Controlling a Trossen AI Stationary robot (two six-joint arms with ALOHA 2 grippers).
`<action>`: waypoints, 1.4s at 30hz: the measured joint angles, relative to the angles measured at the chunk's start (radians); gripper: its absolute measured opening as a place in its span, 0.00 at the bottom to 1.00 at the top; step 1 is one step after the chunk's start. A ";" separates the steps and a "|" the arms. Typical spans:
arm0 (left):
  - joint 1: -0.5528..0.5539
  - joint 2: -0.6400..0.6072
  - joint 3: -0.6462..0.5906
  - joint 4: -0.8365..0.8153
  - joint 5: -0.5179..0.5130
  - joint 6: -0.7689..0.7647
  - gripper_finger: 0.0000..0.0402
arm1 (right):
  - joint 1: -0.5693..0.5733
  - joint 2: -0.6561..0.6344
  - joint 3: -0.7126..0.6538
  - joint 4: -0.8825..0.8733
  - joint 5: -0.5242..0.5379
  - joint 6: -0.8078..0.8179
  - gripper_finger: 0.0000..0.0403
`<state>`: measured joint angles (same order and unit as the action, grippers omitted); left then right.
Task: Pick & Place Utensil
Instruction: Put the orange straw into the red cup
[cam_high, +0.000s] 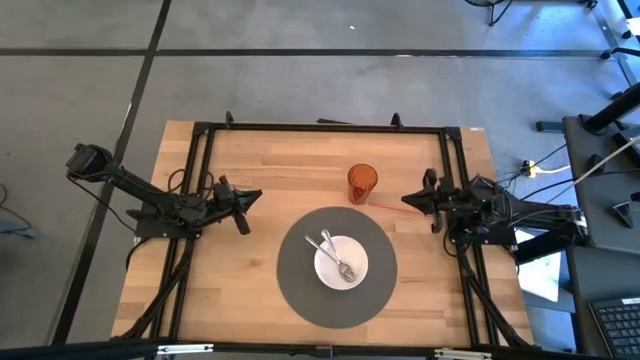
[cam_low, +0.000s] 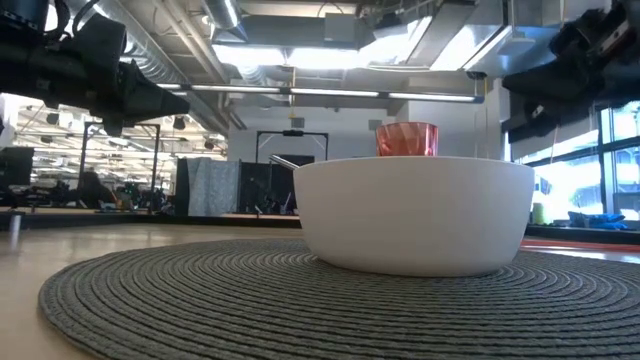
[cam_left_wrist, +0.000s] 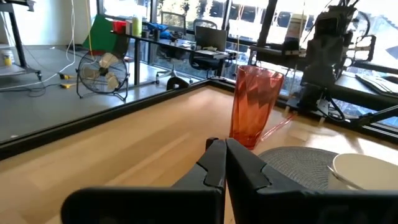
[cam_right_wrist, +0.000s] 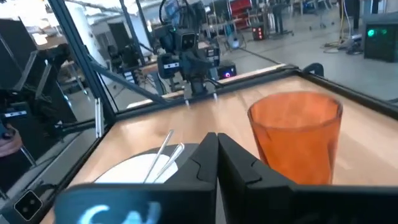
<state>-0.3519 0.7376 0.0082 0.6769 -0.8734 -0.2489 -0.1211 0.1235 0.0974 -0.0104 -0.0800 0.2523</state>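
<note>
A white bowl (cam_high: 341, 261) stands on a round grey woven mat (cam_high: 300, 290) near the table's front middle. Two silver utensils (cam_high: 335, 256) lie in the bowl, their handles leaning on its rim; they also show in the right wrist view (cam_right_wrist: 163, 154). An orange-red faceted cup (cam_high: 362, 183) stands upright on the wood behind the mat. My left gripper (cam_high: 257, 195) is shut and empty, left of the cup. My right gripper (cam_high: 407, 201) is shut and empty, right of the cup.
A black metal frame (cam_high: 320, 127) runs around the table's edges. The bare wood (cam_high: 280, 160) between the grippers and the far edge is free room. The other arm's base shows beyond the cup in each wrist view.
</note>
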 joint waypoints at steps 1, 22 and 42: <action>0.000 0.000 0.000 0.000 0.000 0.000 0.00 | -0.001 0.022 0.031 -0.017 0.002 -0.015 0.01; 0.000 0.000 0.000 0.000 0.000 -0.004 0.00 | -0.106 0.631 0.661 -0.853 -0.056 -0.091 0.01; 0.000 0.000 0.000 -0.001 0.003 -0.003 0.00 | -0.302 1.260 0.673 -0.928 -0.107 -0.490 0.29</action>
<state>-0.3519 0.7376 0.0082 0.6759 -0.8703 -0.2517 -0.4230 1.3830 0.7704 -0.9379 -0.1866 -0.2375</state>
